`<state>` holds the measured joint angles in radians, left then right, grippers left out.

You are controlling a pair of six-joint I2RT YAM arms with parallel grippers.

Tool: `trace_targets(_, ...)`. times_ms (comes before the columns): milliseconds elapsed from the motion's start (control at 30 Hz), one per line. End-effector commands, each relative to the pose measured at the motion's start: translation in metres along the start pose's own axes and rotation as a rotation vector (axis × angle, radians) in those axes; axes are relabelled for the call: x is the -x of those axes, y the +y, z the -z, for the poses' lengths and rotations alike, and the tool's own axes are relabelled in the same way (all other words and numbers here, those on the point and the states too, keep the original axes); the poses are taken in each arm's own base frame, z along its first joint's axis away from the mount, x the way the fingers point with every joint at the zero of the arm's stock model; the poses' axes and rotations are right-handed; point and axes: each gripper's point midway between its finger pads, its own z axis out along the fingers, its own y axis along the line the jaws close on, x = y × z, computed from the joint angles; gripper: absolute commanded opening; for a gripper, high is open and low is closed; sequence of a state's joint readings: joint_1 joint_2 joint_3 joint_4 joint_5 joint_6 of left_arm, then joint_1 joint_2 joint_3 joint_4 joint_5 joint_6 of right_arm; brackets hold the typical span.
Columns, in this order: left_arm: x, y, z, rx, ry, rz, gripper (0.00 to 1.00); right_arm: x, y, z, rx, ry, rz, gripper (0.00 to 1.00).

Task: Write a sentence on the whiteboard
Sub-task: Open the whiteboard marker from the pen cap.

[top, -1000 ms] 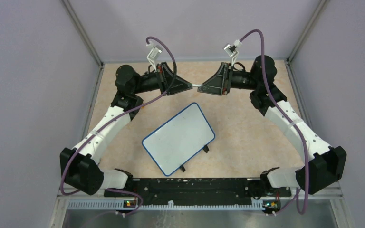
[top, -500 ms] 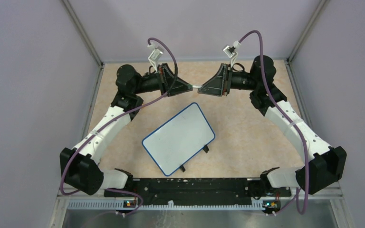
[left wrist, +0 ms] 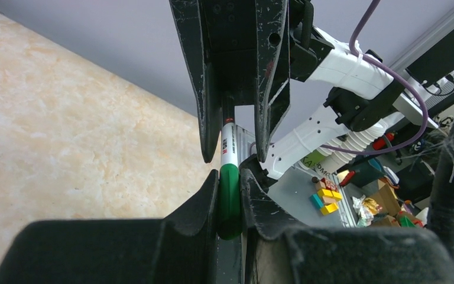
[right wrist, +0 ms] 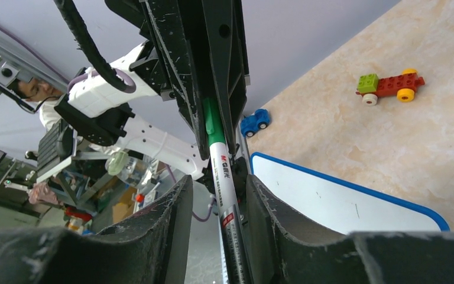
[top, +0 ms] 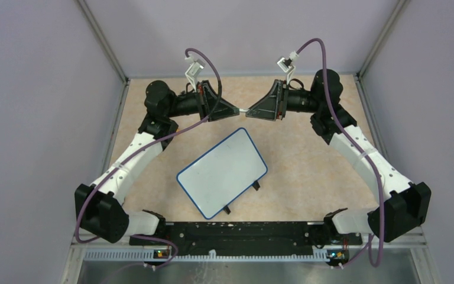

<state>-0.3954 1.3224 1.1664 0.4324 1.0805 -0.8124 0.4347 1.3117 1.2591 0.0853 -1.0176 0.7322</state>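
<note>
Two grippers shared one marker (left wrist: pixel 229 177) beyond the whiteboard (top: pixel 221 173).
Your whiteboard lay flat and askew at mid-table, clip feet toward the bases. Farther back, your left gripper (top: pixel 237 109) pinched the marker's green cap, while your right gripper (top: pixel 249 110) had its jaws slightly spread around the white barrel.

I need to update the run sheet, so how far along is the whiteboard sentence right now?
Done: nothing; the whiteboard shows no writing and lies on the table. In hand: the marker is up between both arms, the left claw shut on its green cap, the right claw around the white barrel, cap on. Left: pull the cap off, then write the whole sentence.
</note>
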Motion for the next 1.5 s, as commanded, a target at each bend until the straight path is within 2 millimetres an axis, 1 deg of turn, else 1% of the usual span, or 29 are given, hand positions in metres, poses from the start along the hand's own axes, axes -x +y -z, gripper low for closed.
trace_targets(0, 0.003, -0.008, 0.001, -0.025, -0.022, -0.014, 0.0, 0.017, 0.025, 0.001, 0.044, -0.037, 0.092, 0.37)
trace_targets(200, 0.003, -0.005, -0.002, -0.015, -0.041, 0.008, 0.0, 0.022, 0.026, 0.0, 0.048, -0.049, 0.089, 0.31)
trace_targets(333, 0.005, -0.002, -0.003, -0.005, -0.061, 0.027, 0.0, 0.023, 0.025, -0.001, 0.049, -0.052, 0.084, 0.31)
trace_targets(533, 0.004, 0.0, -0.002, 0.003, -0.089, 0.07, 0.0, 0.023, 0.025, -0.002, 0.047, -0.054, 0.078, 0.31)
trace_targets(633, 0.005, 0.001, -0.001, 0.001, -0.107, 0.079, 0.0, 0.022, 0.025, -0.002, 0.05, -0.053, 0.072, 0.34)
trace_targets(800, 0.007, 0.003, 0.003, 0.016, -0.11, 0.069, 0.0, 0.019, 0.025, 0.0, 0.048, -0.051, 0.068, 0.36)
trace_targets(1200, 0.016, 0.002, 0.007, 0.016, -0.14, 0.063, 0.0, 0.017, 0.023, 0.002, 0.046, -0.05, 0.056, 0.36)
trace_targets(1467, 0.017, 0.002, 0.007, 0.011, -0.148, 0.07, 0.0, 0.016, 0.021, 0.002, 0.04, -0.051, 0.051, 0.37)
